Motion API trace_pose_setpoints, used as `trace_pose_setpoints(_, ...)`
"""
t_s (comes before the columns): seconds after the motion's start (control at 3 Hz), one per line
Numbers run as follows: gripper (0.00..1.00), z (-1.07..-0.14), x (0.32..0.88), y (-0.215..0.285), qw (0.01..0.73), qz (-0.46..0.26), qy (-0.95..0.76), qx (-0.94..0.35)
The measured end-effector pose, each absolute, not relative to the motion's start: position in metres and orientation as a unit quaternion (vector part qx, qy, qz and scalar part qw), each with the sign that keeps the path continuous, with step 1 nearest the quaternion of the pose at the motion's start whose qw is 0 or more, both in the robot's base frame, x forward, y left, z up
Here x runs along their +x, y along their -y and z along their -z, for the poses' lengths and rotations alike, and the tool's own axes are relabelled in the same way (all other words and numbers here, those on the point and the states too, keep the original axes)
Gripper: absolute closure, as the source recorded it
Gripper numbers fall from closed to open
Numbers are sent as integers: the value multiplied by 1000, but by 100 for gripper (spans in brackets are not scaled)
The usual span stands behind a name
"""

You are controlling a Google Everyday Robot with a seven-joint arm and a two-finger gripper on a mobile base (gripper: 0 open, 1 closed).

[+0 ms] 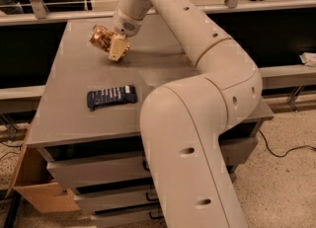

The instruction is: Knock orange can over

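Observation:
The orange can (100, 37) is golden-orange with a mottled brown pattern. It is tilted, its round end facing left, at the back left of the grey table (74, 118). My gripper (117, 49) is right against the can's right side, its tan fingers (117, 47) pointing down to the tabletop. My large white arm reaches from the front right across the table to it.
A dark blue flat packet (111, 95) lies on the table's front left. Drawers (98, 172) sit under the tabletop. A cardboard box (34, 187) stands at the lower left. A cable (286, 148) lies on the floor at the right. Railings run behind the table.

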State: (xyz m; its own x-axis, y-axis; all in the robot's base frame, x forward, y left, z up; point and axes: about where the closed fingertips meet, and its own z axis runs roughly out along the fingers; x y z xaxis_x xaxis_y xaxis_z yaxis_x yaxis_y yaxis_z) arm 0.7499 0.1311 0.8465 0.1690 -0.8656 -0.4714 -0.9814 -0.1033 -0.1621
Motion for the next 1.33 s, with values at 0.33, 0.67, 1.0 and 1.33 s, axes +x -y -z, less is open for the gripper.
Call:
trace_pose_setpoints(0.33,12,-848,750,-131,223,-130,-631,-731)
trace_pose_setpoints(0.67,0,-855,740,-131,205,-114,-611,-756)
trace_pose_setpoints(1.0,0,-869,732,-129,190,-90,-586,-783)
trace_pose_setpoints(1.33,0,-880,728,-125,187,-81,-574,-793)
